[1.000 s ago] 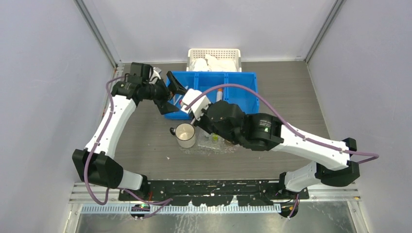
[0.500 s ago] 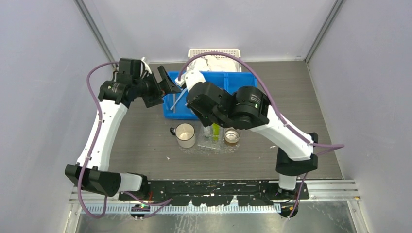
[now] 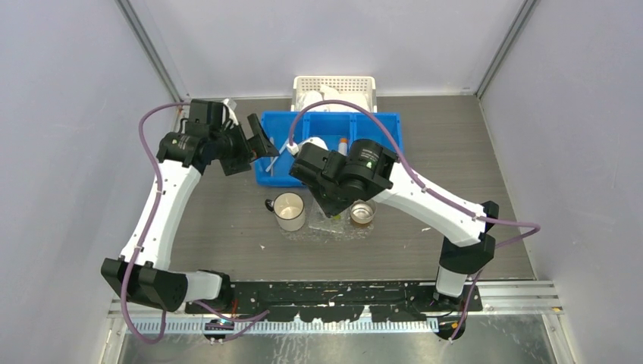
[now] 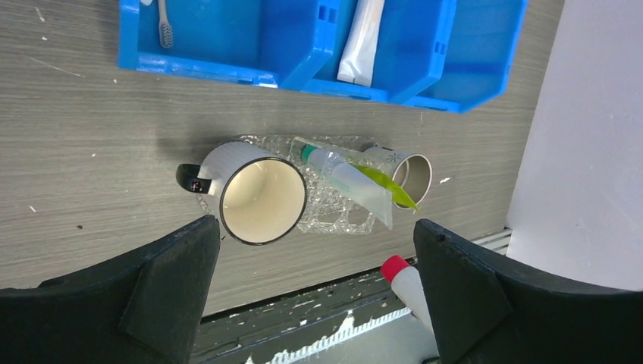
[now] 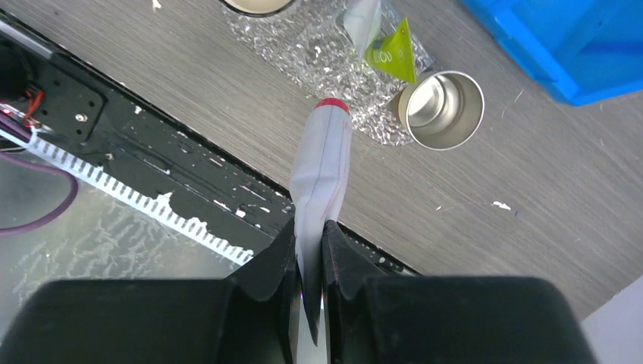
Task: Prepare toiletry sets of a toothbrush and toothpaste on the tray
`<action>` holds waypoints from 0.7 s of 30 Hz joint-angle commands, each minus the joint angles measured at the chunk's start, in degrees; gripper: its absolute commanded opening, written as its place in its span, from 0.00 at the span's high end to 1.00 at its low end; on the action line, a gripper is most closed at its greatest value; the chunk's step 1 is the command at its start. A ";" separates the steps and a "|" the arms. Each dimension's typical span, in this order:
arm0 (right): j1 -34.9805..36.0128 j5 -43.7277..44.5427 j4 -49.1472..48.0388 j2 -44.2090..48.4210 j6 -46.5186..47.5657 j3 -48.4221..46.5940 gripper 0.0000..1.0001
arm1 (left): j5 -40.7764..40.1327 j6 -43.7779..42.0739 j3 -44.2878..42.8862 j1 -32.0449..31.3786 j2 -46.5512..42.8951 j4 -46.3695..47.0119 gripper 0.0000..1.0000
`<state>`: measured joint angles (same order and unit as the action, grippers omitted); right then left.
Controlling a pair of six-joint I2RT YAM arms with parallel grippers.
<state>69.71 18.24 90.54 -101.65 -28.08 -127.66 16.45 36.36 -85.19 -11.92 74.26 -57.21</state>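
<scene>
My right gripper (image 5: 308, 235) is shut on the flat end of a white toothpaste tube with a red cap (image 5: 322, 155), held in the air over the clear tray. That tube also shows in the left wrist view (image 4: 406, 279). The clear tray (image 5: 326, 64) lies on the table (image 3: 330, 226) with a green-ended toothpaste tube (image 4: 352, 182) on it. My left gripper (image 3: 260, 138) is open and empty beside the bin (image 4: 315, 258). A toothbrush (image 4: 163, 29) and another toothpaste tube (image 4: 362, 45) lie in the bin.
A white mug (image 3: 290, 211) stands at the tray's left end and a metal cup (image 3: 362, 213) at its right end. The blue three-compartment bin (image 3: 379, 155) sits behind them, with a white perforated basket (image 3: 334, 92) at the back wall.
My right arm has moved down from near the bin's front edge to above the clear tray, with the tube in its grip. My left gripper has drawn back a little and stays open.
</scene>
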 commanded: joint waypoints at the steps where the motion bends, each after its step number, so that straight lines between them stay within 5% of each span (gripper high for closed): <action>1: -2.74 -2.74 8.87 1.45 -0.69 1.88 0.88 | -1.17 -2.11 0.88 0.15 -2.22 2.09 0.00; 12: -10.23 -8.50 -0.01 2.60 3.68 13.97 0.88 | -0.81 -2.76 2.75 0.49 -2.06 3.05 0.00; 21: -10.17 -9.07 -4.54 3.38 4.73 13.26 0.89 | -0.89 -2.59 3.93 0.76 -2.48 3.50 0.00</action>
<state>59.31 9.93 89.03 -101.62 -24.73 -112.99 15.84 34.61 -81.93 -11.53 73.58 -56.10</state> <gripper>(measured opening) 0.180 0.996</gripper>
